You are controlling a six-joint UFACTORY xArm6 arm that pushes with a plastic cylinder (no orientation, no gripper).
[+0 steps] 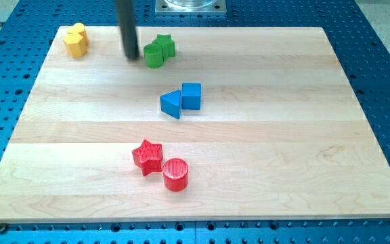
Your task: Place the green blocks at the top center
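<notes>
Wooden bench on blue pegboard. Green cylinder and green star touching, upper centre-left; my tip just left. Nearly done. No hand fitted.

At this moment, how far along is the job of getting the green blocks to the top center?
Mostly done: the green cylinder and green star sit touching near the board's top edge, slightly left of center. In hand: my tip is just left of the cylinder. Left: perhaps a small nudge right.
</notes>
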